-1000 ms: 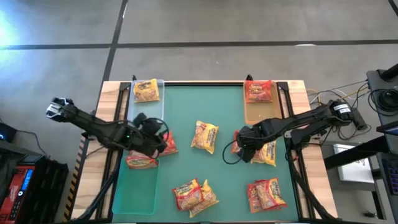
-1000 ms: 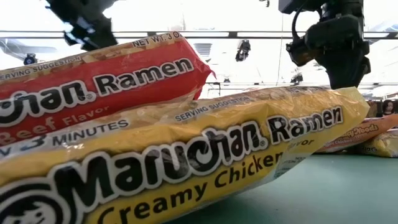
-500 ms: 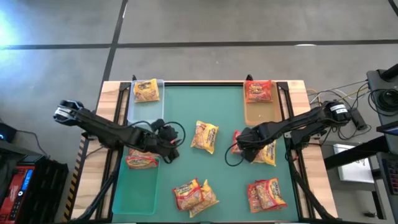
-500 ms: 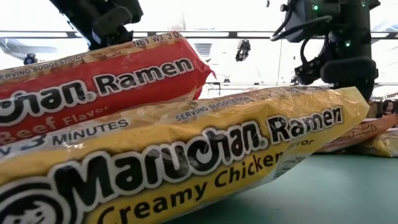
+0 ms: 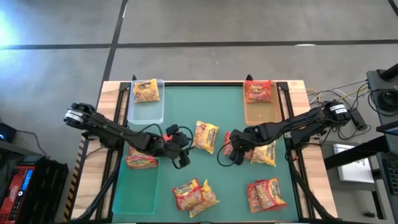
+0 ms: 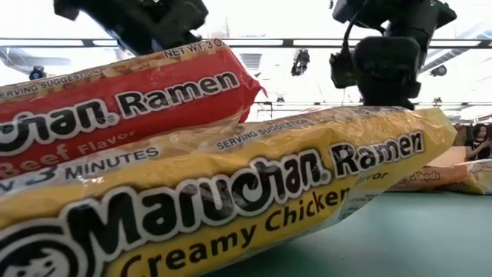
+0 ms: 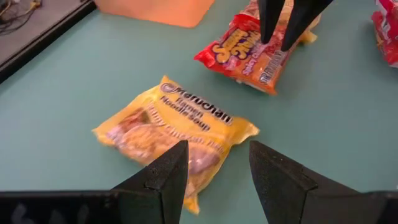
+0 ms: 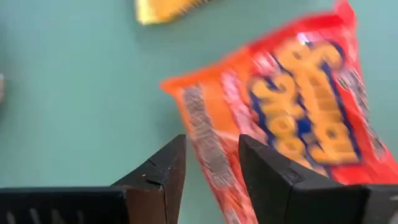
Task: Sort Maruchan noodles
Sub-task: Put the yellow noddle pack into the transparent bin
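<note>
Left gripper (image 5: pixel 185 149) part open, empty, just beside yellow packet (image 5: pixel 205 135) mid-mat. Right gripper (image 5: pixel 227 148) part open, holding nothing, fingers over the edge of red-orange packet (image 5: pixel 236 142). Other packets scattered on green mat (image 5: pixel 230 186); one each in clear tray (image 5: pixel 149 112) and tan tray (image 5: pixel 261 111).

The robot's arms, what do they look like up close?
Both arms are dark, slim and jointed, with looping black cables. The left arm has a pale metal cap at its elbow; so does the right arm. Each gripper ends in two black wedge-shaped fingers.
</note>
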